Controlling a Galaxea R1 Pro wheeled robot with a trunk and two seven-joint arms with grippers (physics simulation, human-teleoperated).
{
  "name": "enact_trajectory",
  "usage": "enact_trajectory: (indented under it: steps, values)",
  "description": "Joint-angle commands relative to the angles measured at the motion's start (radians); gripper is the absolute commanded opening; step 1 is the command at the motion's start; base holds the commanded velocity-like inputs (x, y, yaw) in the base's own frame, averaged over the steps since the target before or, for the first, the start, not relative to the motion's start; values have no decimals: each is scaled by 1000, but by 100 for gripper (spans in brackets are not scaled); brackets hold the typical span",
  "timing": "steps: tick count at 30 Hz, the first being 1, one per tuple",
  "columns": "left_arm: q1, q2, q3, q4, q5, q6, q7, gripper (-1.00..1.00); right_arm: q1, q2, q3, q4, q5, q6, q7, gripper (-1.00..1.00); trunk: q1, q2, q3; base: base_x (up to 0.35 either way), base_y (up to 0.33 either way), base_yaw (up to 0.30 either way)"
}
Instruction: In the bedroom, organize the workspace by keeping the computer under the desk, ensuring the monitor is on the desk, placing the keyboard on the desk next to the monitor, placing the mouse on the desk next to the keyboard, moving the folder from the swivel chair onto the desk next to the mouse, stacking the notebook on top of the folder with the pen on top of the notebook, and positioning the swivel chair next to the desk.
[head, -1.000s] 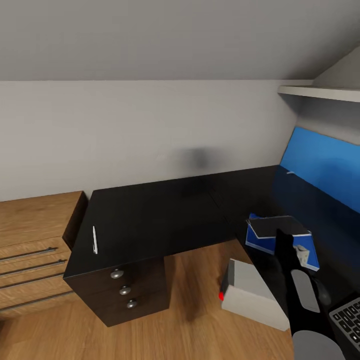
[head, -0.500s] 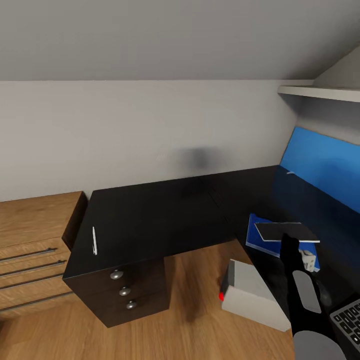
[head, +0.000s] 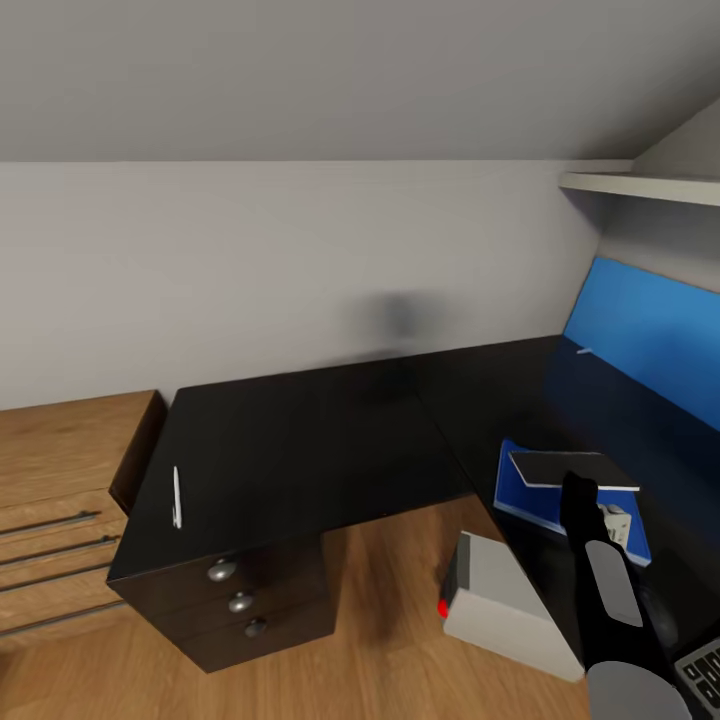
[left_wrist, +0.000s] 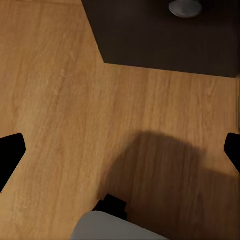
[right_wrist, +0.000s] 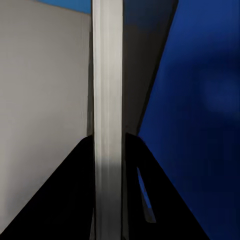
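Right pincer (head: 598, 505) raised over the right wing of the black L-shaped worktop (head: 310, 440), clamped on the near edge of the dark notebook (head: 570, 468); in the right wrist view the notebook's pale edge (right_wrist: 107, 120) pinched between the two black fingers (right_wrist: 65, 200), jaws nearly closed around it; notebook held flat, just above or on the bright blue folder (head: 525, 490), contact impossible to judge; folder lying on the worktop directly beneath the pincer, its far corner poking out beyond the notebook.

Blue wall panel (head: 650, 335) beyond the pincer, to its right, under a white shelf (head: 640, 185); corner of the keyboard (head: 702, 665) behind the pincer, close to the right forearm (head: 612, 610), at the lower right of the head view; pale grey computer (head: 505, 605) with a red light on the wood floor to the left of the pincer, below the worktop's edge.

Slim white pen (head: 176, 497) well apart from the right pincer, far to its left, on the worktop's left wing above drawers with round silver knobs (head: 221, 570); light wood drawer unit (head: 55, 500) further left still.

Left pincer (left_wrist: 120, 155) wide open, empty, black fingertips (left_wrist: 10, 155) at opposite margins of the left wrist view; plank floor (left_wrist: 65, 100) below it; dark drawer front with one silver knob (left_wrist: 185, 7) ahead of it.
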Motion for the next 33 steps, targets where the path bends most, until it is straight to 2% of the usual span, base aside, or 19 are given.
enact_trajectory:
  steps: [1, 17, 33]
  values:
    - [-1, 1, -9, 0, 7, -5, 8, 100, -1, 1, -2, -1, -10, 2, -2, -100, 0, 0, -1, 137, -126, 0]
    - [-1, 1, -9, 0, 9, -5, 9, 100, -1, 1, -4, -2, -11, -19, -36, -100, 0, 0, -1, 28, -26, 0]
    - [-1, 2, -8, 0, 9, -6, 12, 100, -1, 2, -3, -2, -11, -37, -40, -100, 0, 0, -1, 0, 0, 0]
